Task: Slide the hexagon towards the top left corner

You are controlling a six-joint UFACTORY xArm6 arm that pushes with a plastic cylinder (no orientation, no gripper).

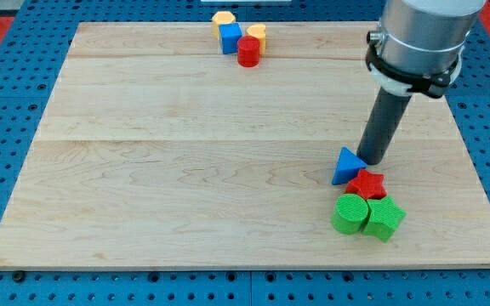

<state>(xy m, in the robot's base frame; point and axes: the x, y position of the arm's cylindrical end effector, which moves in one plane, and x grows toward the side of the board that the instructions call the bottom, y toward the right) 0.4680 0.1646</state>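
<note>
A yellow hexagon block [223,17] lies at the view's top edge of the wooden board [185,153], a little left of centre. It touches a blue cube [230,37]. A red cylinder [247,52] and a yellow block [256,36] sit just to their right. My tip [373,158] is far from them, at the view's lower right, right beside a blue triangle [346,165].
A red star block [366,183], a green cylinder [349,213] and a green block [384,218] cluster just below my tip. The arm's grey housing [419,34] hangs over the view's upper right. A blue pegboard [7,127] surrounds the board.
</note>
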